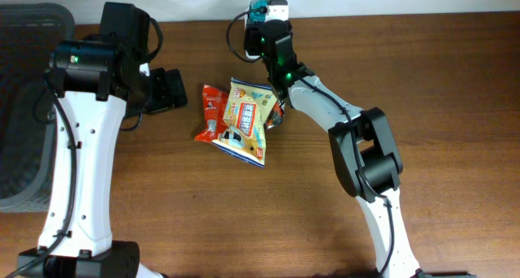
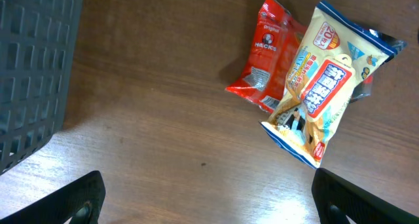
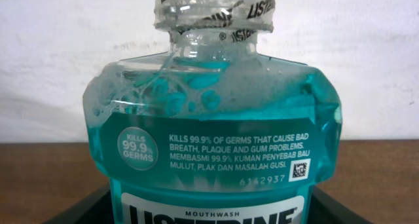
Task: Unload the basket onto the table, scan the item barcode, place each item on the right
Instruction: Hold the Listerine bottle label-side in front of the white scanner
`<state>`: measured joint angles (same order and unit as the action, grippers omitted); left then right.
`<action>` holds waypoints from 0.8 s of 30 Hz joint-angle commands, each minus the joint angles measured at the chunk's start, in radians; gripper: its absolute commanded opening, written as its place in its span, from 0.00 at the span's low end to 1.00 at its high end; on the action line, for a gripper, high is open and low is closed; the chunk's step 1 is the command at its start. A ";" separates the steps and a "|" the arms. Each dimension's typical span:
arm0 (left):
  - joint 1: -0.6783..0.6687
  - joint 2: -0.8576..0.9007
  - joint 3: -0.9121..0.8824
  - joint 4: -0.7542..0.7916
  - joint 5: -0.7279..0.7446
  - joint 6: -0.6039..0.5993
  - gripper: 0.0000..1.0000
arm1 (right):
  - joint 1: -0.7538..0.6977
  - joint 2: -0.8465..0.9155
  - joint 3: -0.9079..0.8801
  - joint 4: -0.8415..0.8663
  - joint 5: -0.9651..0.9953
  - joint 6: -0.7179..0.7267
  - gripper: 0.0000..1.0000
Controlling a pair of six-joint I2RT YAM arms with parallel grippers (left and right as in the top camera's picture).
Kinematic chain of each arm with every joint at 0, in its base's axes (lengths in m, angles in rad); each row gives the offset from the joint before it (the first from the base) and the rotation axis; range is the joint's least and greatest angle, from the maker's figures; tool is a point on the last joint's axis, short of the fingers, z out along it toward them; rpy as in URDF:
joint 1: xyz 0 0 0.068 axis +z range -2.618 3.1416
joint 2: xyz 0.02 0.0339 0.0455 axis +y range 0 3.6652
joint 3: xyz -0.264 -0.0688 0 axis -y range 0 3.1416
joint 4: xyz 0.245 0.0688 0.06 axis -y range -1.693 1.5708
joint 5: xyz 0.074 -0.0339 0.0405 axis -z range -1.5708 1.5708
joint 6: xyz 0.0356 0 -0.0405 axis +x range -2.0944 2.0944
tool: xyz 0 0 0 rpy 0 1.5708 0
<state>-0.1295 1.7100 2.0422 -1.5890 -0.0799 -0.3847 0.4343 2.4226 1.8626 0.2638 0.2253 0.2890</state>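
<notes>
1. At the upper left of the overhead frame, we see a dark mesh basket (image 1: pixel 16 83) at the left edge of the wooden table (image 1: pixel 455 67).
2. Just right of the basket is the left claw (image 1: pixel 166 89). Its jaws are spread wide and grip nothing. In the left wrist view its fingers (image 2: pixel 82 201) show only in the two lower corners, with bare table between them.
3. At the centre of the overhead frame lies a red snack packet (image 1: pixel 213 111). A cream snack packet (image 1: pixel 246 119) overlaps its right side. Both lie flat on the table.
4. At the top centre, against the white wall, the mouthwash bottle (image 1: pixel 260 8) stands upright. This is the task's item.
5. In the right wrist view the bottle fills the frame, with teal liquid and foam under the neck. A small square code (image 3: pixel 299 169) sits at the lower right of the label.
6. The right claw (image 3: pixel 209 214) has one finger on each side of the bottle, and these fingers (image 3: pixel 88 207) show in the lower corners. We cannot tell whether they press the bottle or stand just beside it.
7. The right arm (image 1: pixel 366 148) runs from the lower right up to the top centre.
</notes>
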 commanded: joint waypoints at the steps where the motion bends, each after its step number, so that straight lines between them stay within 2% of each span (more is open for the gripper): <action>1: 0.001 -0.004 0.006 0.001 -0.011 0.012 0.99 | -0.016 0.008 0.024 0.000 0.014 0.005 0.64; 3: 0.001 -0.004 0.006 0.001 -0.011 0.012 0.99 | -0.023 0.008 0.024 -0.026 0.010 0.005 0.60; 10: 0.001 -0.004 0.006 0.001 -0.011 0.012 0.99 | -0.042 0.006 0.124 -0.116 -0.020 0.018 0.59; 13: 0.001 -0.004 0.006 0.001 -0.011 0.012 0.99 | -0.049 0.006 0.213 -0.187 -0.059 0.124 0.60; 17: 0.001 -0.004 0.006 0.001 -0.011 0.012 0.99 | -0.062 0.009 0.235 -0.244 -0.084 0.380 0.59; 24: 0.001 -0.004 0.006 0.001 -0.011 0.012 0.99 | -0.064 0.037 0.235 -0.275 -0.086 0.453 0.60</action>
<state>-0.1295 1.7100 2.0422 -1.5890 -0.0799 -0.3847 0.3763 2.4611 2.0655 -0.0288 0.1417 0.7013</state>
